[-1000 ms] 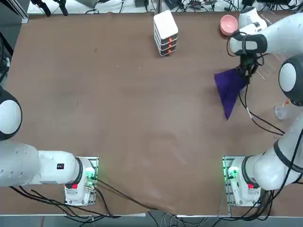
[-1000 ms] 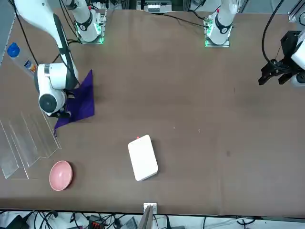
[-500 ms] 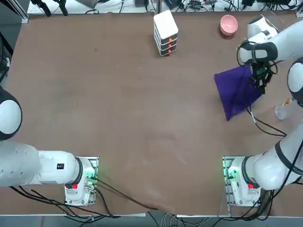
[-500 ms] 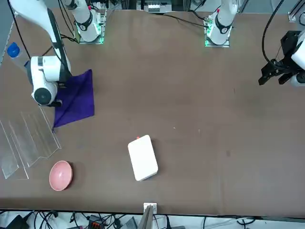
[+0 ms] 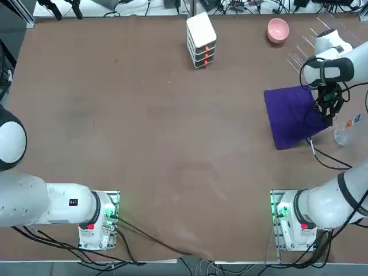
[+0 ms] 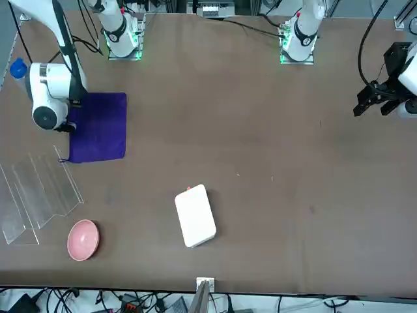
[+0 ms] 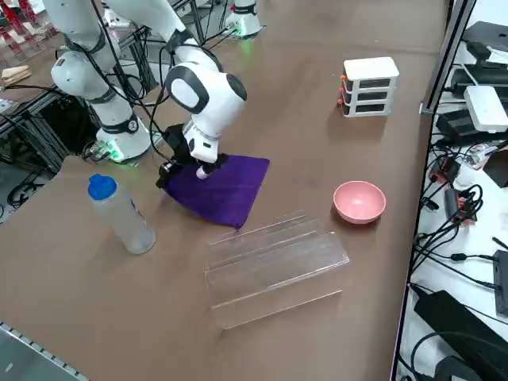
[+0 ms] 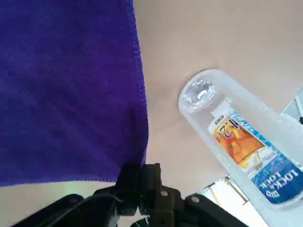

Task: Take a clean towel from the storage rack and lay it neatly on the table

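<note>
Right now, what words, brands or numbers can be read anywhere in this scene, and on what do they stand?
"LOCK" and, under it, what looks like "LOCK" again: on the label of the clear bottle, beside the towel.
The smaller print on the label's orange part is too blurred to read.
White stacked box: orange marks only, no legible text.

Towel (image 5: 292, 117) now mostly flat on table (image 5: 144, 126), one corner still held up by the right gripper.

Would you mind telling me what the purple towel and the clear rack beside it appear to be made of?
The dark purple-blue rectangular towel looks like soft woven cloth, matte, with a stitched hem and fine ribbed texture. The see-through storage rack appears to be clear glossy plastic, probably acrylic: the table shows through its angled panels.
</note>
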Motion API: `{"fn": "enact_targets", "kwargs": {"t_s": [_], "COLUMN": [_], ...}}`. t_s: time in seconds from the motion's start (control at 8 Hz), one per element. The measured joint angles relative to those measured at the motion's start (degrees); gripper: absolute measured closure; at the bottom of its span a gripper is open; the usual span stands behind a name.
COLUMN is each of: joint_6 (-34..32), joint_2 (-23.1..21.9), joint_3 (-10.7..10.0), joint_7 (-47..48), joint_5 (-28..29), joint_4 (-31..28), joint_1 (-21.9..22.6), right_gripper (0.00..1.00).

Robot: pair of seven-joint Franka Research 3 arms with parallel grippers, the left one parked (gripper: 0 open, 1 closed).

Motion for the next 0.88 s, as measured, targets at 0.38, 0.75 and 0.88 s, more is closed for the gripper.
{"fn": "enact_targets", "kwargs": {"t_s": [0.38,0.75,0.88], "joint_6": [3.1,3.0,1.9], "joint_2": [1.7,-0.9,-3.3], "joint_3": [0.2,0.4,0.6], "joint_7": [-0.1,-0.1,-0.1], "joint_5": [0.0,0.7,4.1], "joint_4": [-0.4,1.3,3.9], "joint_1": [0.0,0.5,1.6], "right_gripper": [0.42,0.00,0.00]}}
